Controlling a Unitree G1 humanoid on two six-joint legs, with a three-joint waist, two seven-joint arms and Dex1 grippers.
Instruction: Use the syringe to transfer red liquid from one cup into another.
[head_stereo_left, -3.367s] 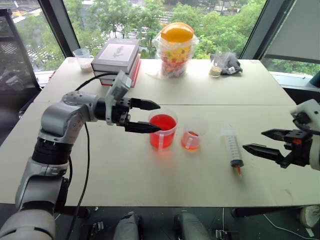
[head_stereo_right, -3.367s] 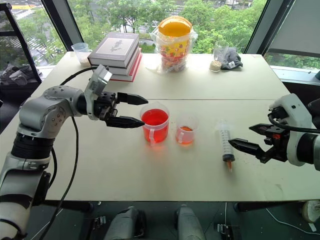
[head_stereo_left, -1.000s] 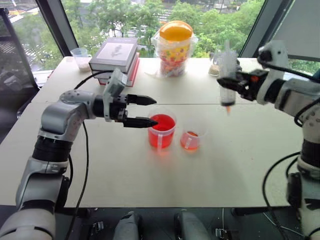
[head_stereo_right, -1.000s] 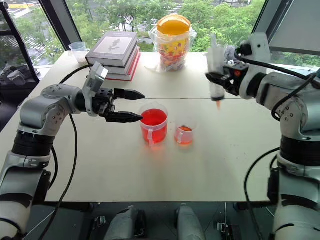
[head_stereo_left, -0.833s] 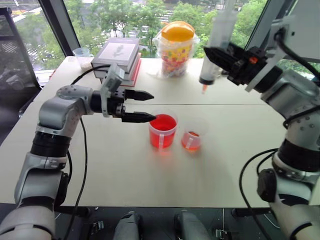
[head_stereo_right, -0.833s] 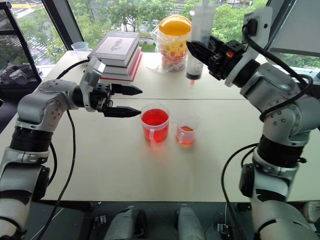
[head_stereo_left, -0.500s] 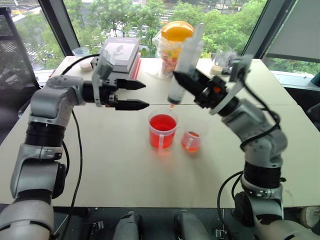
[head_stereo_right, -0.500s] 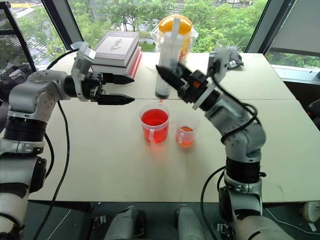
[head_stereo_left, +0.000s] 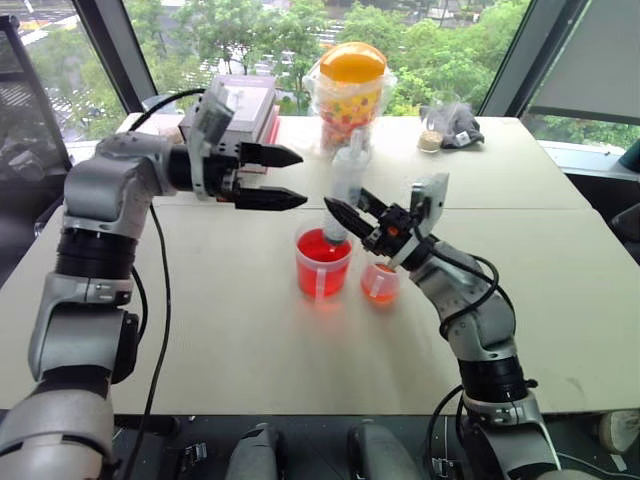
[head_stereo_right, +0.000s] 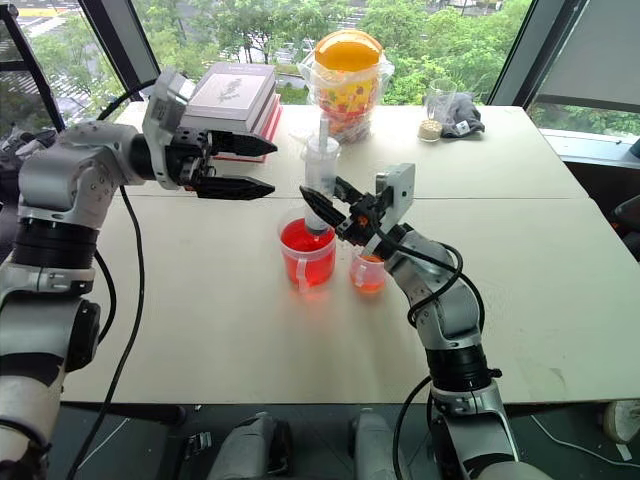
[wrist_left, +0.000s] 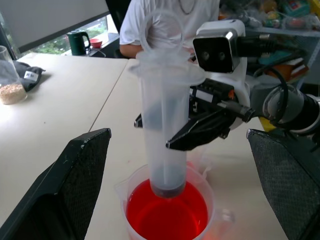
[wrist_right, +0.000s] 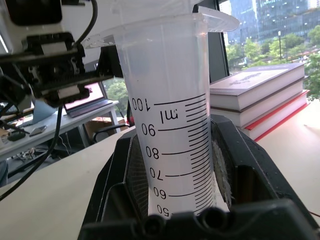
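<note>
syringe barrel (wrist_right: 172, 135) unit mark: showing "ml" beside the top figure
syringe barrel scale figures: reading 100, 90, 80, 70, 60, with 50 showing at the gripper's edge

On the pale tabletop (head_stereo_left: 250, 330), the right claw (head_stereo_left: 352, 216) grips a large clear plastic syringe (head_stereo_left: 343, 190) standing upright with its lower end dipped into the taller clear cup of red liquid (head_stereo_left: 323, 262). A smaller clear cup with orange-red liquid (head_stereo_left: 381, 283) stands just beside it. The left claw (head_stereo_left: 290, 178) hovers with its fingers spread, above and left of the taller cup.
</note>
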